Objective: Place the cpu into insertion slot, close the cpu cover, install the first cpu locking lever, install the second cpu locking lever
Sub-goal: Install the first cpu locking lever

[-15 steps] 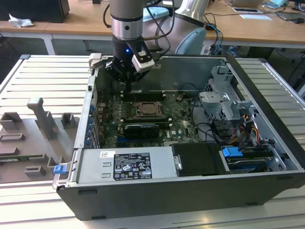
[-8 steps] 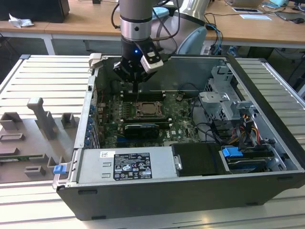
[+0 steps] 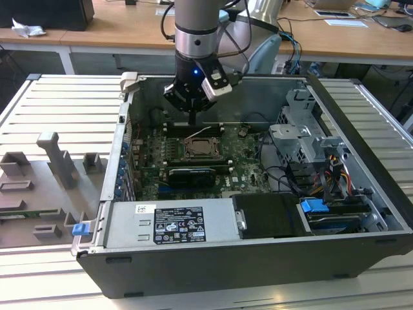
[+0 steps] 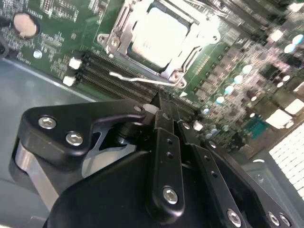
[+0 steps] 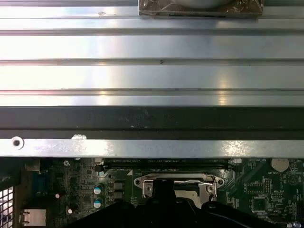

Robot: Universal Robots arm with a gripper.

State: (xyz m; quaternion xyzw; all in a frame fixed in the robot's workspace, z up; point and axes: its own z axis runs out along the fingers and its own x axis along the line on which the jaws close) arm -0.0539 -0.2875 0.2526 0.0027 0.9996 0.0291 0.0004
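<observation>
The insertion slot (image 3: pixel 203 150) lies in the middle of the green board inside the open computer case. In the second wrist view the pale cpu (image 4: pixel 159 35) lies in the slot (image 4: pixel 114 40), and the silver cpu cover (image 4: pixel 190 64) lies flat around it. A thin wire locking lever (image 4: pixel 130 77) sticks out along the slot's near edge, over the memory slots. My gripper (image 4: pixel 159 100) hangs just above the board beside that lever, its fingers together with nothing between them. In the exterior view the gripper (image 3: pixel 193 121) is just behind the slot. The first wrist view has the slot (image 5: pixel 176 183) under the gripper's dark body.
Long black memory slots (image 4: pixel 109 71) run between gripper and socket. The case's back wall (image 5: pixel 152 118) stands close behind. A power supply (image 3: pixel 171 223) fills the case front, with a drive cage (image 3: pixel 303 129) and cables (image 3: pixel 335 174) at the exterior view's right. A grey fixture tray (image 3: pixel 45 181) lies outside.
</observation>
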